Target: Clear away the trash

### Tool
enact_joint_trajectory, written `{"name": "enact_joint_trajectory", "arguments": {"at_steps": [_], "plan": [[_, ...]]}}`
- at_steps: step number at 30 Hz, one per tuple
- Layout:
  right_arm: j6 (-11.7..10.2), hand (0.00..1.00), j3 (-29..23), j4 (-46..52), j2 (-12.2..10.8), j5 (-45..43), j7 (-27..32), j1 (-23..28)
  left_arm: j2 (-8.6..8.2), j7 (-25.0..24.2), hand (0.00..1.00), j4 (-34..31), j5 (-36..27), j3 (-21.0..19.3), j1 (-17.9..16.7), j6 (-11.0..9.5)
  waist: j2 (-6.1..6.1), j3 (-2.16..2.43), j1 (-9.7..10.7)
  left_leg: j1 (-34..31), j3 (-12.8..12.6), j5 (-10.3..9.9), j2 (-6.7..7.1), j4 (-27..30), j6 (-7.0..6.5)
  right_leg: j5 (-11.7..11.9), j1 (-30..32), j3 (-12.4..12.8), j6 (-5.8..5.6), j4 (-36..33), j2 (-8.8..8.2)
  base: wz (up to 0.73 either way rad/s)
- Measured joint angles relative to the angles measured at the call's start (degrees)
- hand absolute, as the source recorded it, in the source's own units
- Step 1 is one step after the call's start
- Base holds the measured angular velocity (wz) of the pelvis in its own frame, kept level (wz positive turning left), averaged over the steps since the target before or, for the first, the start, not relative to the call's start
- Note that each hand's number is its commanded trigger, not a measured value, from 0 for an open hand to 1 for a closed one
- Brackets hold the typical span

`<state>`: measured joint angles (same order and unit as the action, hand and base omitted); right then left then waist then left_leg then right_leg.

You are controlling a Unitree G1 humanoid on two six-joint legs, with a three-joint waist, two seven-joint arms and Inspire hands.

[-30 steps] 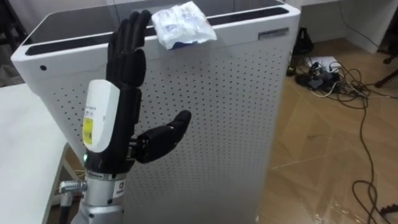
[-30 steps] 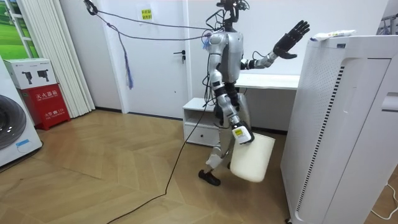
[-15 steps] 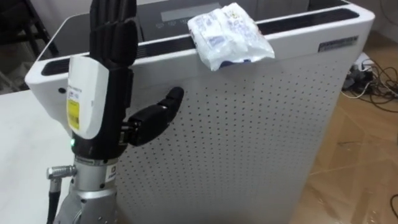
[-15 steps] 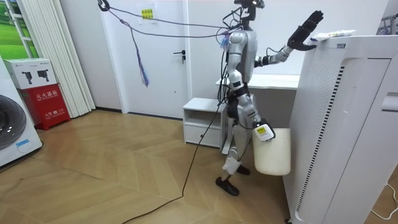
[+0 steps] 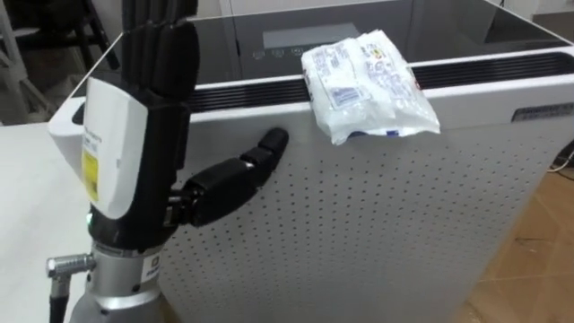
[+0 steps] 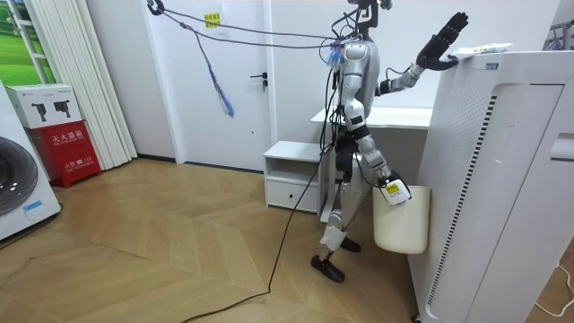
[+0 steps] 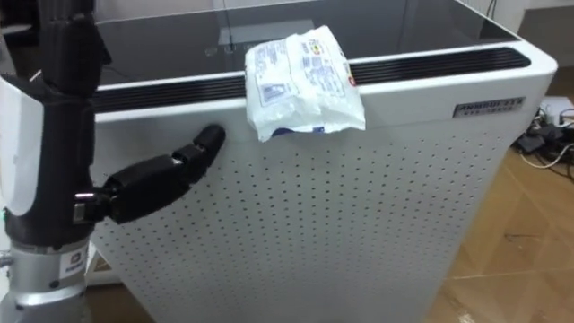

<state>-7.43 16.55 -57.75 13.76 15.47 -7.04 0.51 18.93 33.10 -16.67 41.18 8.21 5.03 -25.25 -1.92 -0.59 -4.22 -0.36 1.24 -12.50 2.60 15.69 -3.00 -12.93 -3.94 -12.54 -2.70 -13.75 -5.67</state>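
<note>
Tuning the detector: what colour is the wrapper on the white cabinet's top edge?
The wrapper is white with blue print; left eye view shows it best.

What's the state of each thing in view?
plastic packet: lying on the air purifier's top edge, overhanging, untouched
left hand: open, raised, apart from the packet
right hand: low, at the white bin's rim
white bin: upright, off the floor
door: shut

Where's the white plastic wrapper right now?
In the left eye view, the wrapper lies on the white appliance's top front edge, right of the raised left hand.
</note>
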Motion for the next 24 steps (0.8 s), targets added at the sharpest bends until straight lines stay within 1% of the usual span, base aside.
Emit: {"name": "enact_joint_trajectory", "arguments": {"at_steps": [3, 4, 5, 6, 8, 10, 11, 12, 13, 15, 16, 18, 24], "plan": [[0.0, 1.00, 0.0, 0.1, 0.0, -0.1, -0.7, 0.0, 0.00, -0.3, 0.00, 0.0, 0.0, 0.0, 0.0, 0.3, -0.07, -0.02, 0.1, 0.2, -1.0, 0.0, -0.30, -0.4, -0.02, 0.7, 0.0, 1.0, -0.04, 0.4, 0.28, -0.18], [0.0, 1.00, 0.0, 0.1, 0.0, -0.2, -0.9, 0.0, 0.00, -0.4, 0.00, 0.1, 0.0, 0.1, 0.0, 0.5, -0.06, -0.03, 0.9, 0.1, -1.1, 0.0, -0.32, -0.4, -0.07, 1.0, -0.2, 1.1, -0.09, 0.8, 0.34, -0.10], [0.0, 1.00, -0.1, 0.1, 0.0, -0.3, -1.0, 0.0, 0.00, -0.5, 0.00, 0.1, 0.0, 0.2, 0.0, 0.5, -0.10, -0.03, 1.1, 0.1, -1.1, 0.1, -0.34, -0.4, -0.10, 1.2, -0.3, 1.2, -0.12, 1.0, 0.42, -0.09], [0.0, 1.00, -0.4, 0.1, -0.1, -0.7, -1.2, 0.0, 0.07, -1.1, 0.00, 0.1, 0.0, 0.5, 0.0, 0.8, -0.23, -0.14, 1.2, 0.1, -1.6, 0.0, -0.54, -0.6, -0.10, 1.5, -0.3, 1.5, -0.09, 1.2, 0.59, -0.15], [0.0, 1.00, -0.4, 0.1, -0.2, -0.7, -1.2, 0.0, 0.46, -1.7, 0.00, 0.1, -0.1, 1.8, -0.5, 1.4, -0.31, -0.21, 1.7, 0.1, -2.1, 0.0, -0.72, -0.7, -0.10, 1.8, -0.3, 1.7, -0.04, 1.3, 0.73, -0.12], [0.0, 1.00, -0.4, 0.1, 0.0, -0.7, -1.2, 0.0, 1.46, -2.8, 0.00, 0.3, 0.0, 4.2, -1.0, 2.2, -0.62, -0.37, 2.9, 0.1, -2.4, 0.1, -0.81, -0.7, -0.12, 1.9, -0.3, 1.8, 0.03, 1.3, 0.79, -0.04], [0.0, 1.00, -0.4, 0.1, 0.0, -0.7, -1.2, 0.0, 1.82, -3.2, 0.00, 0.4, 0.0, 4.9, -1.0, 2.5, -0.72, -0.41, 3.2, 0.1, -2.5, 0.1, -0.85, -0.7, -0.10, 1.9, -0.2, 1.9, 0.07, 1.3, 0.82, -0.07], [0.0, 1.00, -0.4, 0.1, 0.0, -0.7, -1.2, 0.0, 2.66, -4.1, 0.00, 0.7, 0.0, 6.3, -1.1, 2.6, -0.92, -0.45, 3.8, 0.0, -2.6, 0.2, -0.90, -0.8, -0.04, 2.0, -0.1, 2.2, 0.11, 1.3, 0.91, -0.09], [0.0, 1.00, -0.4, 0.1, 0.0, -0.7, -1.2, 0.0, 3.05, -4.8, 0.00, 0.8, 0.0, 7.4, -1.0, 2.7, -1.28, -0.49, 4.1, 0.1, -2.8, 0.2, -0.94, -0.9, -0.02, 2.0, 0.1, 2.3, 0.15, 1.3, 0.95, -0.08], [0.0, 1.00, -0.3, 0.1, 0.3, -0.7, -1.1, 0.0, 3.42, -6.0, 0.00, 0.8, 0.0, 8.8, -1.0, 2.7, -1.75, -0.45, 4.8, 0.1, -3.0, 0.2, -0.97, -1.1, -0.01, 2.0, 0.3, 2.6, 0.15, 1.3, 0.98, -0.08], [0.0, 1.00, -0.3, 0.1, 0.4, -0.7, -1.1, 0.0, 3.65, -6.5, 0.00, 0.7, -0.1, 9.3, -1.0, 2.7, -1.94, -0.35, 5.3, 0.2, -3.2, 0.2, -1.00, -1.3, 0.00, 2.0, 0.5, 2.7, 0.15, 1.3, 1.00, -0.08], [0.0, 1.00, -0.3, 0.1, 0.5, -0.7, -1.2, 0.0, 3.90, -6.5, 0.00, 0.7, -0.2, 9.6, -1.0, 2.3, -2.04, -0.28, 5.6, 0.3, -3.5, 0.3, -1.04, -1.1, 0.03, 2.0, 0.8, 3.0, 0.15, 1.3, 1.02, -0.09], [0.0, 1.00, -0.3, 0.1, 0.7, -0.7, -1.2, -0.4, 4.00, -7.9, 0.00, 0.4, -0.3, 9.6, -1.0, 1.9, -1.80, -0.28, 5.7, 0.3, -3.7, 0.3, -1.04, -1.2, 0.01, 2.0, 0.9, 3.1, 0.15, 1.2, 0.99, -0.01]]}}
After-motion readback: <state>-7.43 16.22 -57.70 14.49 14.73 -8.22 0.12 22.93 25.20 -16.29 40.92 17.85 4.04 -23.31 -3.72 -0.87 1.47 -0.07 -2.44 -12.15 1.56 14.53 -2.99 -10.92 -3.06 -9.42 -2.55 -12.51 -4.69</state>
